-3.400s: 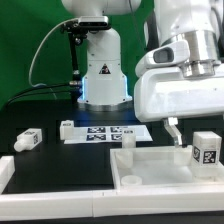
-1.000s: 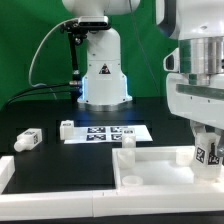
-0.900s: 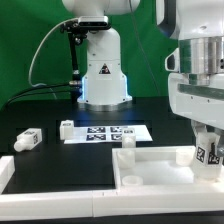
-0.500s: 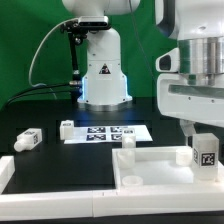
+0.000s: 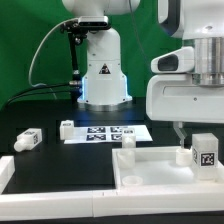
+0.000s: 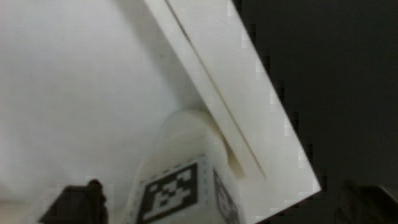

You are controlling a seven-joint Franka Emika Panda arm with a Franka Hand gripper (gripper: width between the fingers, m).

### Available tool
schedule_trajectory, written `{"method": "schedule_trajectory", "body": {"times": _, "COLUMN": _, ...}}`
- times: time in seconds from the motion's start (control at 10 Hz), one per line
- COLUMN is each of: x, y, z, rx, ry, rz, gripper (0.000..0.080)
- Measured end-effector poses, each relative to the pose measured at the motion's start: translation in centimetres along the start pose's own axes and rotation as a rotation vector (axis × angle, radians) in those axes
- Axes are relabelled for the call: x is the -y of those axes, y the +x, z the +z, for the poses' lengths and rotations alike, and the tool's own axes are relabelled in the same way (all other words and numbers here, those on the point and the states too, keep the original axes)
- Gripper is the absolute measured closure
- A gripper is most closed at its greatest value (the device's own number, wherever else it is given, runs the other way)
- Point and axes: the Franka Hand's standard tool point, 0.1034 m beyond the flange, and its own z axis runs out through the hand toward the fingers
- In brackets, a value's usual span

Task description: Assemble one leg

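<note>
A leg (image 5: 205,152), a short white block with a black-and-white tag, stands upright on the near right corner of the large white tray (image 5: 150,166). My gripper (image 5: 196,130) reaches down beside it with the jaws apart, and one dark fingertip (image 5: 178,129) shows at the leg's left. In the wrist view the tagged leg (image 6: 178,190) sits between my two dark fingertips (image 6: 79,203) with a gap on each side, against the tray's rim (image 6: 222,90). The gripper (image 6: 222,206) holds nothing.
Another leg (image 5: 29,140) lies on the black table at the exterior view's left. Two more legs (image 5: 67,129) (image 5: 127,141) stand by the marker board (image 5: 105,133). The robot base (image 5: 103,78) is behind, and a white rail (image 5: 5,170) lies at the front left.
My gripper was already near the leg a second ago. It has stayed open and come down slightly. The leg stays upright on the tray's corner.
</note>
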Motion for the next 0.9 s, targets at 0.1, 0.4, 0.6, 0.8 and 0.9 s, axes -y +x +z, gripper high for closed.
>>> {"method": "schedule_trajectory", "body": {"times": 0.1, "x": -0.48, "y": 0.71, "z": -0.15, "rx": -0.009, "ry": -0.002, "rz": -0.188, "gripper": 0.0151}}
{"method": "schedule_trajectory", "body": {"times": 0.4, "x": -0.49, "y": 0.91, "z": -0.20, "rx": -0.012, "ry": 0.001, "rz": -0.228, "gripper": 0.0273}}
{"method": "schedule_trajectory", "body": {"times": 0.6, "x": -0.52, "y": 0.89, "z": -0.17, "rx": -0.011, "ry": 0.002, "rz": -0.152, "gripper": 0.0514}}
{"method": "schedule_trajectory", "body": {"times": 0.8, "x": -0.60, "y": 0.92, "z": -0.14, "rx": -0.010, "ry": 0.002, "rz": 0.002, "gripper": 0.0514}}
{"method": "schedule_trajectory", "body": {"times": 0.9, "x": -0.61, "y": 0.89, "z": -0.10, "rx": -0.012, "ry": -0.001, "rz": 0.112, "gripper": 0.0514}}
